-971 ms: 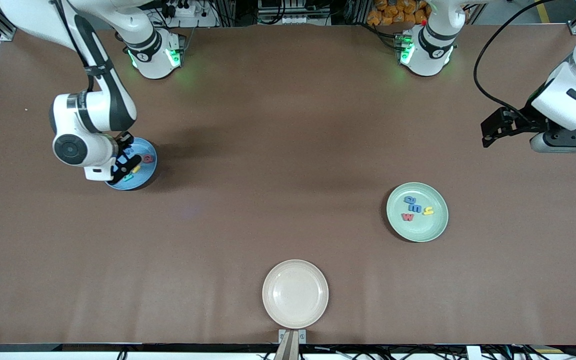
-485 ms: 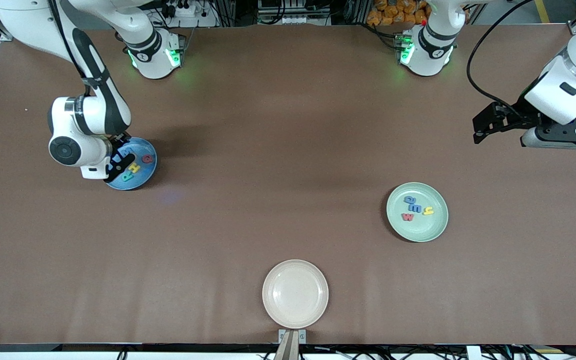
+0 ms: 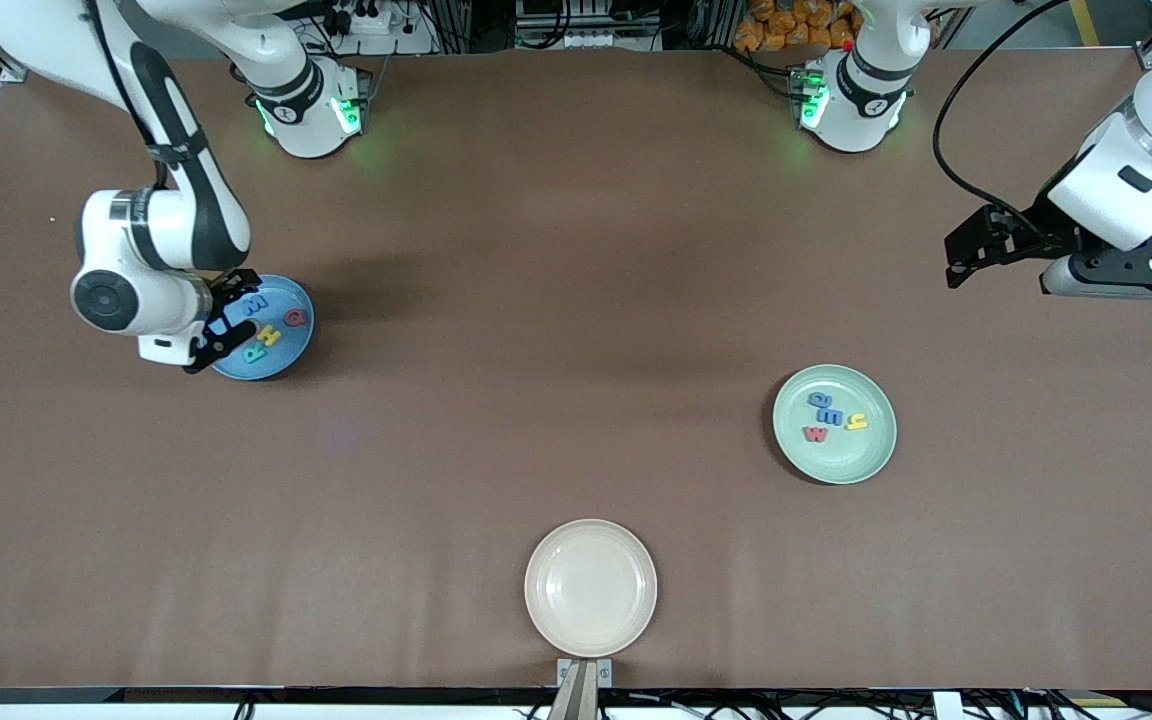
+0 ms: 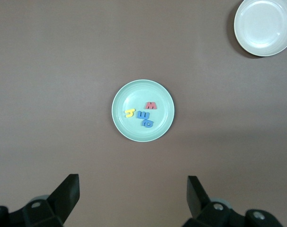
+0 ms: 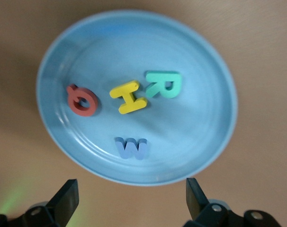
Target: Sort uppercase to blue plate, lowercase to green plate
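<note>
Brown table (image 3: pixel 556 300): uppercase (image 5: pixel 129 97) lie flat (unaligned) in blue plate (image 5: pixel 200 142).

Even overhead light; right wrist view blurred.

Brown matte tabletop (image 3: pixel 556 300), faint creases running toward the near edge. 1 beige plate (image 3: pixel 590 587) near that edge. Dark clutter of cables (image 3: pixel 576 22) and frames along the top.

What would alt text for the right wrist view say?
A sky-blue plate on a brown table holds four foam capitals: red Q, yellow H, teal R, blue M. The open right gripper hangs above its rim.
</note>
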`<act>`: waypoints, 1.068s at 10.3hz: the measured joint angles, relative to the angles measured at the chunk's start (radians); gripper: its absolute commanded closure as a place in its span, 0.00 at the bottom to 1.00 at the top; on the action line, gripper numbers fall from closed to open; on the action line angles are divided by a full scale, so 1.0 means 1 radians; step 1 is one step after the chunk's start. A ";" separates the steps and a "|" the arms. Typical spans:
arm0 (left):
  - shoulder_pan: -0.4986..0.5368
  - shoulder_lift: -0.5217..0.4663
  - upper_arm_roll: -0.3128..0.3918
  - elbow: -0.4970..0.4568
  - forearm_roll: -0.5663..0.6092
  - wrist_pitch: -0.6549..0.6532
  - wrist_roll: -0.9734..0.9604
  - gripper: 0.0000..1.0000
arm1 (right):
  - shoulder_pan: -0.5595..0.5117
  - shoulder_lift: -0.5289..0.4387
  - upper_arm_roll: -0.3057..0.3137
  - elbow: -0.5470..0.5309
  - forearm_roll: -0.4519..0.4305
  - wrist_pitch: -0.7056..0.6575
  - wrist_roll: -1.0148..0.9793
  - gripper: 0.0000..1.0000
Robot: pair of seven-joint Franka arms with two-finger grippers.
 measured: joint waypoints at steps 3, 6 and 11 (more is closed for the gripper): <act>0.000 0.001 0.000 0.000 0.000 0.001 0.000 0.00 | -0.006 -0.105 -0.004 0.162 0.118 -0.189 0.038 0.00; 0.000 0.001 0.000 0.000 0.000 0.002 0.000 0.00 | -0.006 -0.169 -0.002 0.416 0.130 -0.388 0.120 0.00; 0.003 0.001 0.003 0.000 0.000 0.003 0.000 0.00 | -0.005 -0.170 0.037 0.710 0.132 -0.492 0.263 0.00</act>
